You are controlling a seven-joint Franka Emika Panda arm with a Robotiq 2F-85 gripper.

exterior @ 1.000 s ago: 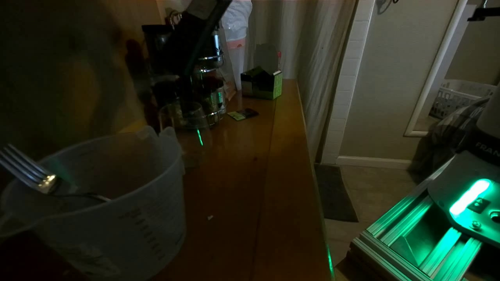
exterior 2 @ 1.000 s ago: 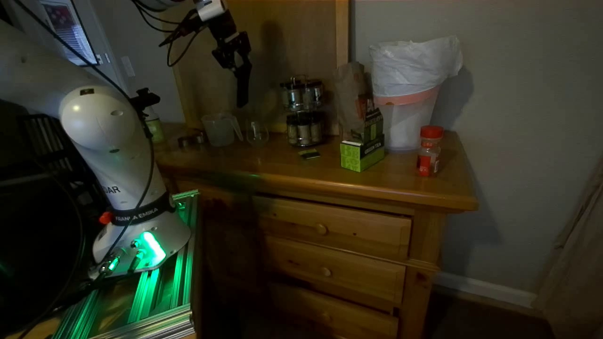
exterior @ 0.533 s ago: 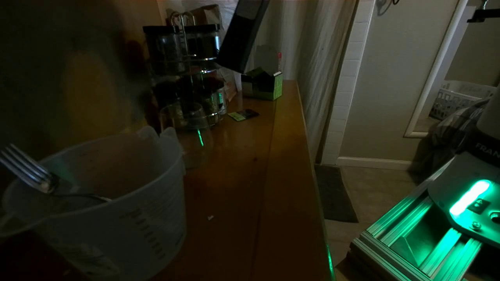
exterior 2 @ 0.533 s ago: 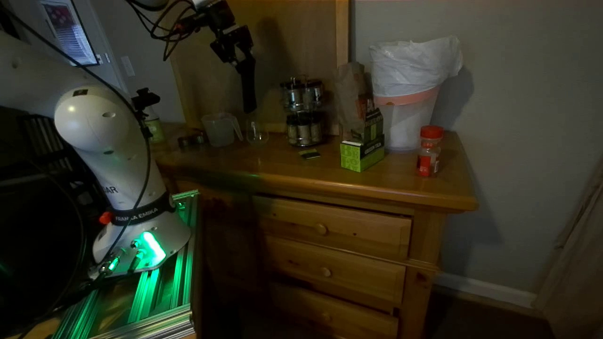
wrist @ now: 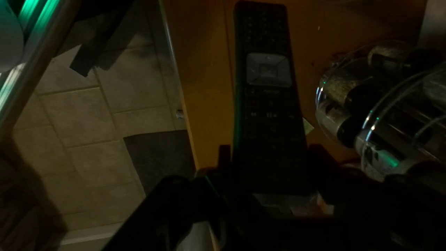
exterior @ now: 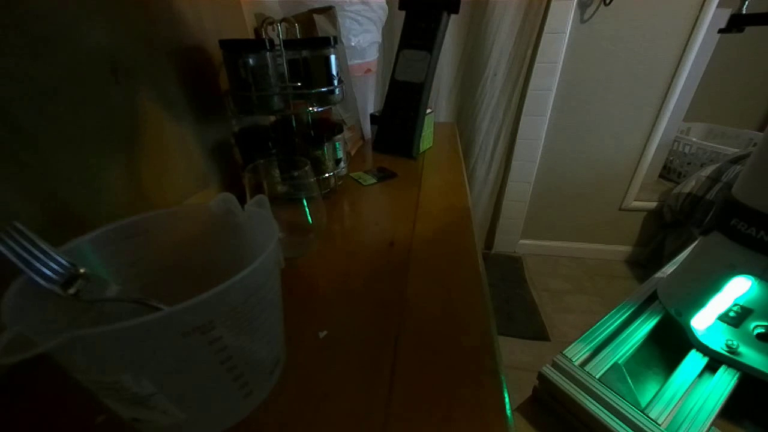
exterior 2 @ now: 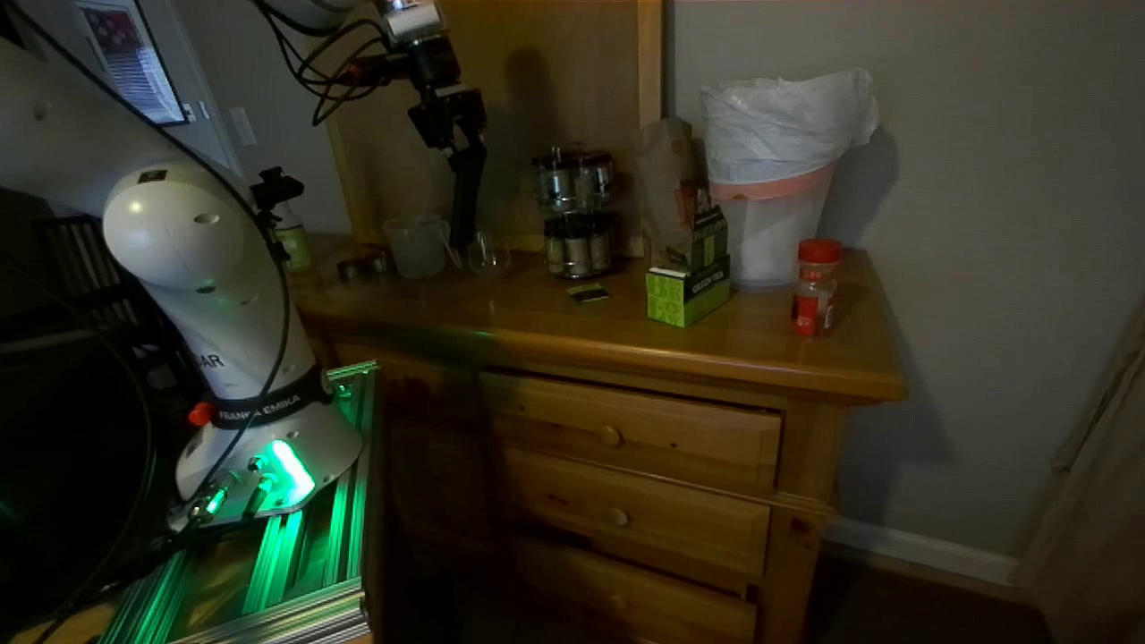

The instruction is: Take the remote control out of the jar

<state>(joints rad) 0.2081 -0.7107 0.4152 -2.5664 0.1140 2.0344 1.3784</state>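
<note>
Remote control (wrist: 270,104) out of the jar (exterior: 180,360), hanging over the dresser top (exterior: 366,300), lower end down and slightly tilted; jar upright at near left, remote farther off to its right in that exterior view, not touching it. Gripper (exterior 2: 467,159): 2 jaws brought in on the remote's upper end, 1 to each side, parted only by its width; nothing else in hold. Step in hand, my reading: removal done, 1 set-down left. Next move probably calls for lowering to the dresser top, well apart from the drinking glass (exterior: 285,207) and the rack of small jars (exterior 2: 574,212), then laying the remote flatter before release; let go on end, it would likely topple. Light poor throughout. An exterior view cuts the gripper off at the top edge, and there the remote covers much of the green box (exterior: 427,133). Gap under the remote not judgeable; appears airborne. Wrist view: gripper nearly lost in black, contact line unreadable. Jar floor hidden; 1 fork (exterior: 45,264) shows tines above the rim, handle end untraceable.
</note>
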